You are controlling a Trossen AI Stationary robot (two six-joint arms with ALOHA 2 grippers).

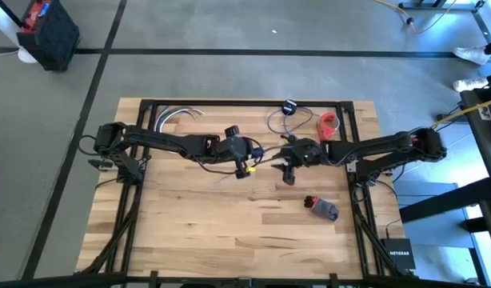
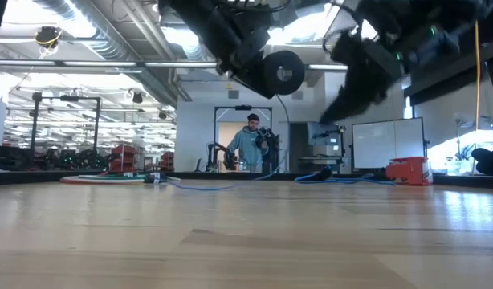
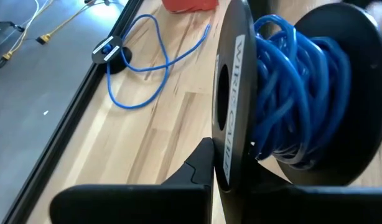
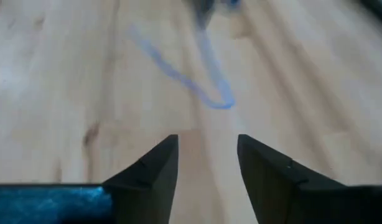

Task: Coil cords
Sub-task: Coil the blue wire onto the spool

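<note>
A: Nearest item on the table (image 1: 189,232)?

B: A small dark and red object (image 1: 321,208) lying on the wood toward the front right, well apart from both arms.

A: Left gripper (image 1: 247,164)?

B: Raised over the table's middle. Its wrist view shows a black spool (image 3: 241,99) wound with blue cord held right against the dark fingers (image 3: 200,163). From the low view the spool (image 2: 280,71) hangs high above the wood. I read the fingers as clamped on its flange.

A: Right gripper (image 1: 288,171)?

B: Just beside the left one, also off the surface. In its wrist view the two fingers (image 4: 155,167) stand apart with bare wood between them, nothing held. A blurred loop of blue cord (image 4: 197,81) lies on the wood ahead of it.

A: Where is the rest of the cord?

B: Loose loops of cord (image 1: 284,122) lie near the table's back edge, running to a small black disc (image 1: 290,106) by the frame rail. The left wrist view shows the same loops (image 3: 144,65) and disc (image 3: 109,51).

A: Anything else back there?

B: A red object (image 1: 329,125) just beside the loops, a fan of pale cables (image 1: 175,116) at back left. Beyond the table, a person (image 2: 250,144) stands in the room.
</note>
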